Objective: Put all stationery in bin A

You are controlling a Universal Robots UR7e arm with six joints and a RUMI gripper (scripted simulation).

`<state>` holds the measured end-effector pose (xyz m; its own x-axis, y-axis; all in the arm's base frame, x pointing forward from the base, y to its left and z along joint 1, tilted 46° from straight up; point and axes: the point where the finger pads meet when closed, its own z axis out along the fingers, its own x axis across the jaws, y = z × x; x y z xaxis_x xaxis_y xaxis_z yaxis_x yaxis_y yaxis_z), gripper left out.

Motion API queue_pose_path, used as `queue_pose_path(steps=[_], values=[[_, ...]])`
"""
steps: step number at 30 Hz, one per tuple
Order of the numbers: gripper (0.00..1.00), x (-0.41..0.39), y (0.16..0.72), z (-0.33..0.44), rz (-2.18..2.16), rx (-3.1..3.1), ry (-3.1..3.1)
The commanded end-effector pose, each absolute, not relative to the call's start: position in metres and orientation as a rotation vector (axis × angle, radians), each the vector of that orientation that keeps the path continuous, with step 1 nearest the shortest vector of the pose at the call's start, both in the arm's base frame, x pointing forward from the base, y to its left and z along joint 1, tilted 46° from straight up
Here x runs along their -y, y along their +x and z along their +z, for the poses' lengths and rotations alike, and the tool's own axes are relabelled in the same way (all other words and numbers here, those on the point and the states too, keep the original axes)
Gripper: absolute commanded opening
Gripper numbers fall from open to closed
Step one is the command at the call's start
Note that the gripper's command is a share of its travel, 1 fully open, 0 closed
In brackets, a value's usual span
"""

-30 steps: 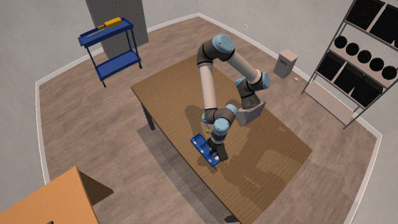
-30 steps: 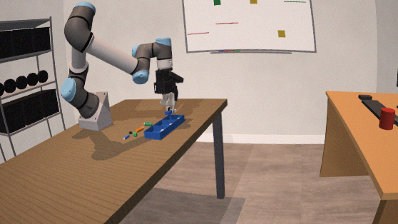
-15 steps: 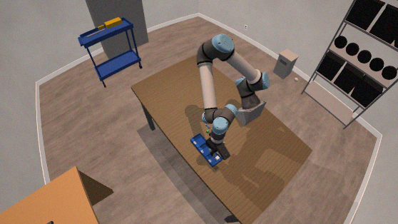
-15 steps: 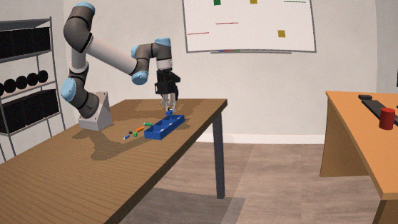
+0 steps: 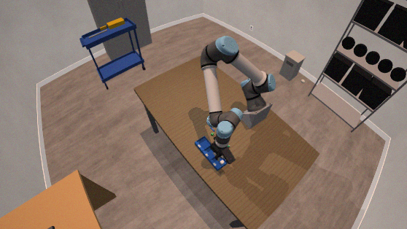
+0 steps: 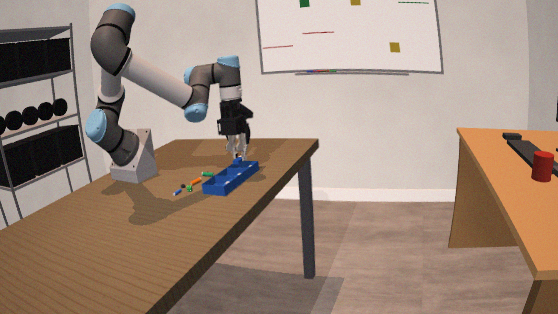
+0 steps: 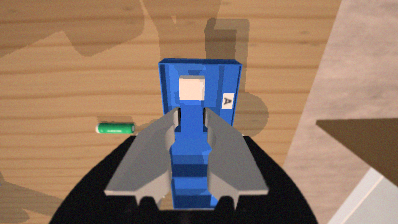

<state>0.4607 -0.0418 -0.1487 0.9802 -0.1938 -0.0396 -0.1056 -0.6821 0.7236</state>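
Room clutter around the work tabletop (image 5: 277,153), nothing else.

Blue two-shelf cart (image 5: 136,28) at the far wall, yellow block (image 5: 115,22) on its top tray. Small grey box (image 5: 292,64) on the floor by the wall, tiny pale ball (image 5: 302,81) just beside it. Metal rack (image 5: 323,73) with black bins and a row of black round things. Whiteboard (image 6: 350,35) with coloured marks. Orange side table (image 6: 500,190) carrying a red cylinder (image 6: 542,165) next to a dark flat bar (image 6: 522,145).

I count one blue bin (image 6: 230,180) and about four small loose items (image 6: 192,183) on the table. Near the right edge I see one red cylinder (image 6: 542,165).
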Motion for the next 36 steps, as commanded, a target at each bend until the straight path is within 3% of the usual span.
queue_pose_path(steps=[1, 28, 29, 36], values=[[0.00, 0.048, 0.460, -0.155, -0.142, 0.207, 2.327], [0.00, 0.061, 0.457, -0.167, -0.142, 0.207, 2.327], [0.18, 0.061, 0.457, -0.167, -0.142, 0.207, 2.327], [0.18, 0.061, 0.457, -0.167, -0.142, 0.207, 2.327]])
